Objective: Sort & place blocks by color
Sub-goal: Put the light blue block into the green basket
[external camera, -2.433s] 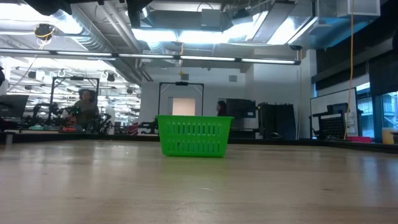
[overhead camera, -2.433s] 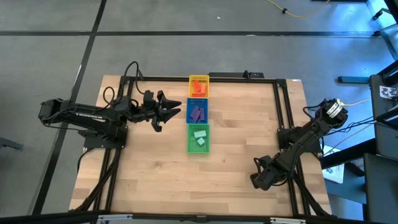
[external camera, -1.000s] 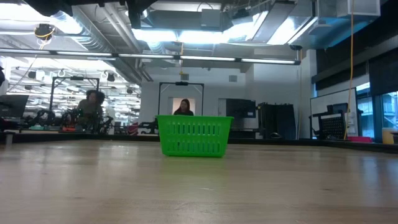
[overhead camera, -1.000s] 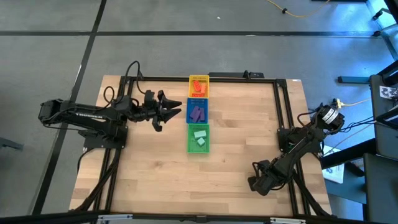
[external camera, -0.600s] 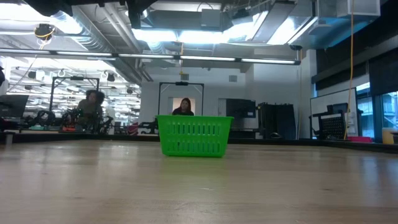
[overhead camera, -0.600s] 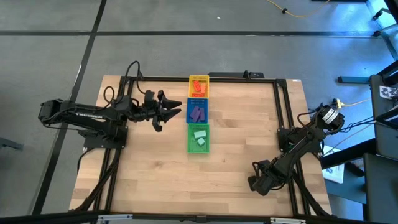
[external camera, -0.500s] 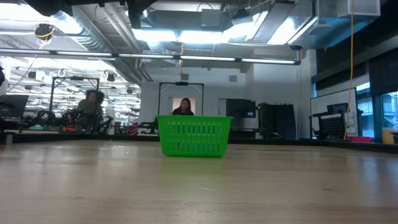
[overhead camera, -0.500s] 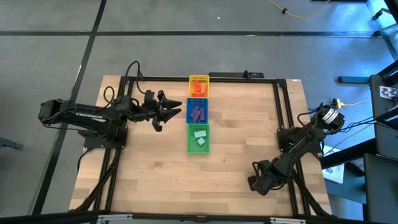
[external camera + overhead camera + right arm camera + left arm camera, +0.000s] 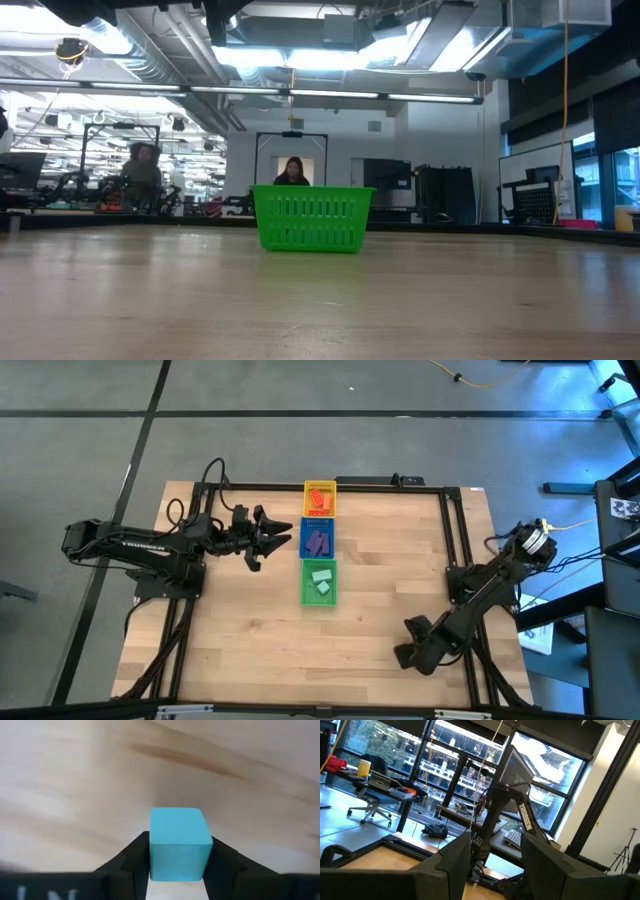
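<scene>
Pale wood is filling the desk (image 9: 380, 590), and three small trays are sitting in a line down its middle: a yellow tray (image 9: 320, 498) at the far edge holding orange-red blocks (image 9: 320, 496), a blue tray (image 9: 318, 539) next to it holding purple blocks (image 9: 318, 541), and a green tray (image 9: 319, 583) nearest the front holding mint green blocks (image 9: 320, 582). The trays are lying close together, end to end.

The left claw (image 9: 284, 535) is hovering just beside the blue tray, on its left, with its fingers spread apart and nothing between them (its wrist camera is looking out at windows and a stand, not at the desk). No object is lying between it and the trays.

The right claw (image 9: 403, 654) is sitting low near the front right corner of the desk, well apart from the trays. In its wrist view the two dark fingers (image 9: 134, 857) are pressing on either side of a light blue block (image 9: 177, 842), which is hanging above bare wood.

From the low view only the green tray's slotted wall (image 9: 313, 218) is showing; the other two trays and all the blocks are hidden behind it. A person (image 9: 292, 171) is showing above its rim in the room behind, and another person (image 9: 140, 172) is standing farther left.
</scene>
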Motion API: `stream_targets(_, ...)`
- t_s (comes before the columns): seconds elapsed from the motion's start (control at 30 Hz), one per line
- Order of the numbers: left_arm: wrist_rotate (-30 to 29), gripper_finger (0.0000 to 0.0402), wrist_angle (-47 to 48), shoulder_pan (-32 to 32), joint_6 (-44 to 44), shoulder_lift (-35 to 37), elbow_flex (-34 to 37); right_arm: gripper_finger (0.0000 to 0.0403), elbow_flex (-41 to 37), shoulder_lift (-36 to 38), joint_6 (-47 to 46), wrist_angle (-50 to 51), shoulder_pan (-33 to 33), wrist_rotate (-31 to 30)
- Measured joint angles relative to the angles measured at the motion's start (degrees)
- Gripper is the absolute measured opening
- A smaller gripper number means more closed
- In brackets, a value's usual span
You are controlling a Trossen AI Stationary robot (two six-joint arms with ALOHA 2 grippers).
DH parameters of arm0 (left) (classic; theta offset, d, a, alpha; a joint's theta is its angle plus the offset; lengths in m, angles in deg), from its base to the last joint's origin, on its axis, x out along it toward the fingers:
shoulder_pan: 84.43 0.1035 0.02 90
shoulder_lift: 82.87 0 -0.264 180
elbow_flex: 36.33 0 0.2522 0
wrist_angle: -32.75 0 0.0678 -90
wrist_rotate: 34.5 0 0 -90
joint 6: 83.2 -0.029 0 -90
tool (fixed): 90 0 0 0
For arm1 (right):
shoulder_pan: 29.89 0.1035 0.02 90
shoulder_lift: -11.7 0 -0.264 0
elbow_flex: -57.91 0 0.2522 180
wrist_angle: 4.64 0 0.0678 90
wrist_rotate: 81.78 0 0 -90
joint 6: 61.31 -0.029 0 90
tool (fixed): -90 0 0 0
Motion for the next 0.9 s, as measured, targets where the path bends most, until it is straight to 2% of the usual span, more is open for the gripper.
stream_targets(0.1, 0.0, 0.0166, 0.0, 0.0, 0.0, 0.0, 0.0, 0.0137, 0.2, 4.8, 4.6, -0.4, 0.0, -7.7)
stream_targets(0.27, 0.0, 0.0166, 0.0, 0.0, 0.0, 0.0, 0.0, 0.0137, 0.2, 13.9, 14.4, -1.1, -2.6, -24.5)
stream_targets(0.37, 0.0, 0.0166, 0.0, 0.0, 0.1, 0.0, 0.0, 0.0137, 0.2, 18.6, 24.7, -3.1, -7.0, -28.5)
stream_targets(0.53, 0.0, 0.0166, -0.3, 0.0, 0.8, 0.0, 0.0, 0.0137, 0.2, 22.4, 49.8, -13.8, -19.2, -28.1)
stream_targets(0.7, 0.0, 0.0166, -1.8, 0.0, 3.3, 0.0, 0.0, 0.0137, 0.3, 21.7, 73.0, -32.2, -33.5, -20.7)
stream_targets(0.8, 0.0, 0.0166, -1.7, 0.0, 3.3, 0.0, 0.0, 0.0137, 0.3, 21.0, 82.2, -42.2, -40.4, -16.3)
stream_targets(0.9, 0.0, 0.0166, -1.4, 0.0, 3.3, 0.0, 0.0, 0.0137, 0.3, 20.9, 88.2, -48.0, -45.3, -12.9)
